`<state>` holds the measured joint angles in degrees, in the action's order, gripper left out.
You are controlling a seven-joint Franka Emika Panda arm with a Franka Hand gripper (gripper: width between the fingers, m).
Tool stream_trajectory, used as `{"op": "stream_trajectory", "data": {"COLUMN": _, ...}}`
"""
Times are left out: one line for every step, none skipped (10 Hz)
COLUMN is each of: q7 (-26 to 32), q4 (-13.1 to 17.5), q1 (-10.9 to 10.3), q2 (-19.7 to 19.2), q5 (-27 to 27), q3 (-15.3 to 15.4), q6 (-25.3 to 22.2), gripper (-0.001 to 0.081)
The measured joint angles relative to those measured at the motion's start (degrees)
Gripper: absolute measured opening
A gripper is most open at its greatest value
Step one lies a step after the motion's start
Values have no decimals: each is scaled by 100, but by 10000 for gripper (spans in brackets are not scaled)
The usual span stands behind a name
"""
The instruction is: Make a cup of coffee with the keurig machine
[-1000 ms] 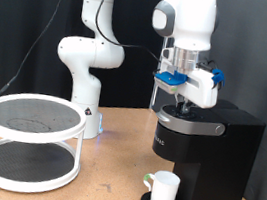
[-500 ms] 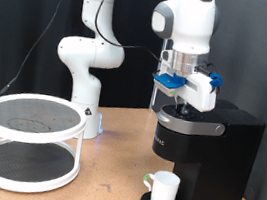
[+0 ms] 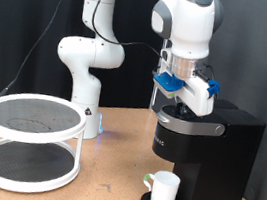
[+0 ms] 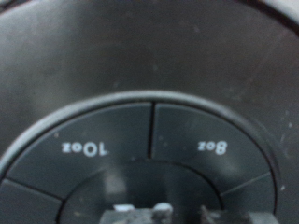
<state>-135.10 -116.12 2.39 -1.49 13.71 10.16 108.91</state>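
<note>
The keurig machine (image 3: 208,144) is black and boxy and stands at the exterior view's right with its lid down. The white cup (image 3: 165,190) stands on its round drip base under the spout. My gripper (image 3: 181,106) points straight down onto the top of the lid, fingertips at its surface. The wrist view is filled by the lid's (image 4: 149,56) button ring, with the "10oz" button (image 4: 84,147) and the "8oz" button (image 4: 213,147). My gripper (image 4: 163,213) shows at that frame's edge, fingertips close together, holding nothing.
A white two-tier round rack (image 3: 32,117) with dark mesh shelves stands on the wooden table (image 3: 111,183) at the exterior view's left. The robot's white base (image 3: 89,73) is behind it. A black curtain closes the back.
The hand has turned slightly over the lid, its blue part dipping a little. The cup and machine have not moved.
</note>
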Motion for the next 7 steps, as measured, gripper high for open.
{"op": "stream_trajectory", "data": {"q7": 0, "q4": 51, "q1": 17, "q2": -39, "q5": 20, "q3": -7, "q6": -80, "gripper": 0}}
{"op": "stream_trajectory", "data": {"q7": 0, "q4": 99, "q1": 19, "q2": -76, "q5": 41, "q3": -28, "q6": -159, "gripper": 0}}
{"op": "stream_trajectory", "data": {"q7": 0, "q4": 177, "q1": 22, "q2": -127, "q5": 66, "q3": -49, "q6": -286, "gripper": 0}}
{"op": "stream_trajectory", "data": {"q7": 0, "q4": 244, "q1": 32, "q2": -179, "q5": 85, "q3": -61, "q6": -391, "gripper": 0}}
{"op": "stream_trajectory", "data": {"q7": 0, "q4": 288, "q1": 45, "q2": -212, "q5": 89, "q3": -66, "q6": -474, "gripper": 0}}
{"op": "stream_trajectory", "data": {"q7": -1, "q4": 321, "q1": 54, "q2": -238, "q5": 89, "q3": -68, "q6": -513, "gripper": 0}}
{"op": "stream_trajectory", "data": {"q7": -1, "q4": 338, "q1": 61, "q2": -251, "q5": 89, "q3": -68, "q6": -530, "gripper": 0}}
